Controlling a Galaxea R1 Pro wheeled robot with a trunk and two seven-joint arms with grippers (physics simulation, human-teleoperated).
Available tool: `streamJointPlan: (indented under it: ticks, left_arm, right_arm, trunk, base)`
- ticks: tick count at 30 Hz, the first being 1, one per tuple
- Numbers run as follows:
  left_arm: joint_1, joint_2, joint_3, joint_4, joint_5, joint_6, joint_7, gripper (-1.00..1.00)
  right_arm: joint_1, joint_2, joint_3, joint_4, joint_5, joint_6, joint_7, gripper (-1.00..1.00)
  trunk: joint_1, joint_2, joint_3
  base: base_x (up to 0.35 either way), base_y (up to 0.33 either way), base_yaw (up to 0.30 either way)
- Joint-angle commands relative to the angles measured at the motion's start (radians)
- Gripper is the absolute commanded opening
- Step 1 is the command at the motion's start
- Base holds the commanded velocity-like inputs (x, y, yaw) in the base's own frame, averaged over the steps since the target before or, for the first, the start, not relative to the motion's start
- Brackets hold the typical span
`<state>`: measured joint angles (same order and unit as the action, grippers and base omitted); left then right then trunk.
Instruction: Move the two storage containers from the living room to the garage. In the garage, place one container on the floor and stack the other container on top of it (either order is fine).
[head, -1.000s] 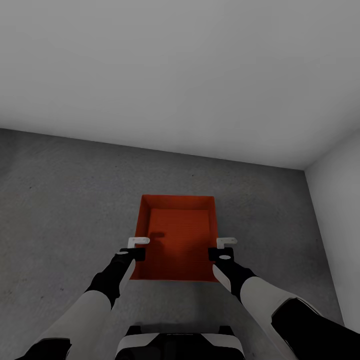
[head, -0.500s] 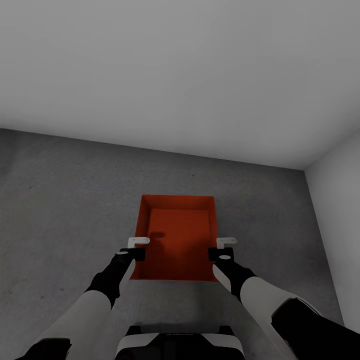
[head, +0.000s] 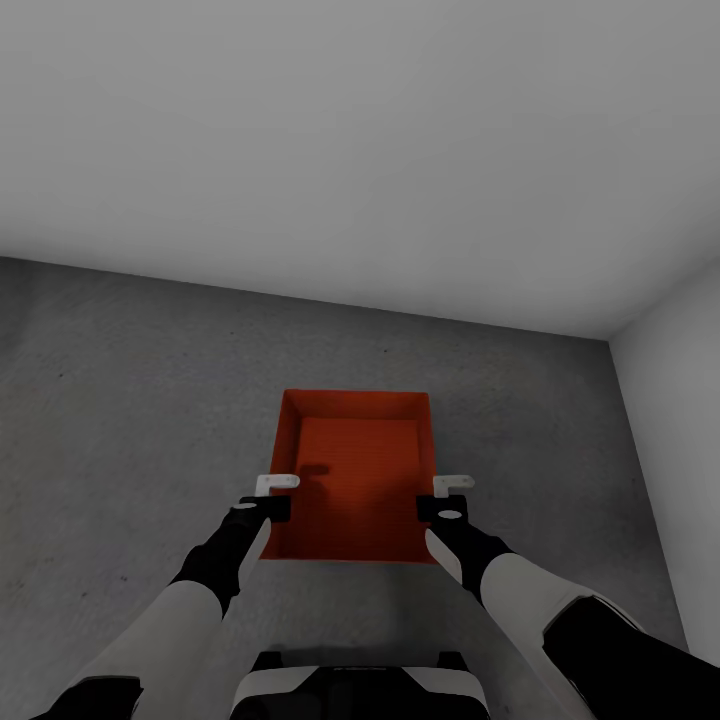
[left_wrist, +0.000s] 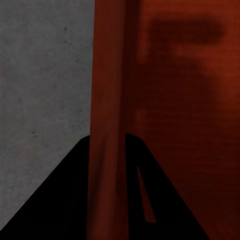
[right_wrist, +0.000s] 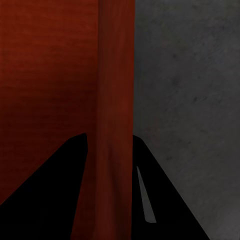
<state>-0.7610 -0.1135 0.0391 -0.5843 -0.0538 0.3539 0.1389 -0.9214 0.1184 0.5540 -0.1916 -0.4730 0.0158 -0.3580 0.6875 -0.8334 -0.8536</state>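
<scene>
Storage container (head: 358, 475) unchanged from the earlier frames, at 12 o'clock on the floor (head: 130, 400).
Left gripper (left_wrist: 107, 165) and right gripper (right_wrist: 107, 165) each straddle a side wall, clamped.

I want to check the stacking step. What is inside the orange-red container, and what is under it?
Inside the container shows just its own bare bottom with a shadow. The grey concrete floor surrounds it; whether it rests there or hangs slightly above is hidden.
</scene>
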Motion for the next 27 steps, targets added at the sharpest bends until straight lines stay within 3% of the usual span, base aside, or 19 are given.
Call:
streamJointPlan:
  ticks: [1, 22, 27]
  left_arm:
    - [0.0, -0.037, 0.017, 0.0, -0.001, 0.007, -0.002, -1.0]
    - [0.0, -0.038, 0.017, 0.001, -0.001, 0.007, -0.004, -1.0]
    - [0.0, -0.038, 0.017, 0.001, -0.001, 0.007, -0.004, -1.0]
  right_arm:
    - [-0.001, 0.009, -0.018, -0.003, 0.017, -0.011, -0.001, -1.0]
    - [-0.001, 0.007, -0.019, -0.003, 0.017, -0.011, -0.002, -1.0]
    - [-0.001, 0.007, -0.019, -0.003, 0.017, -0.011, -0.002, -1.0]
  trunk:
    - [0.0, -0.001, -0.001]
    - [0.0, -0.001, -0.001]
    - [0.019, -0.036, -0.016]
  base:
    - [0.0, 0.0, 0.0]
    - [0.0, 0.0, 0.0]
    - [0.0, 0.0, 0.0]
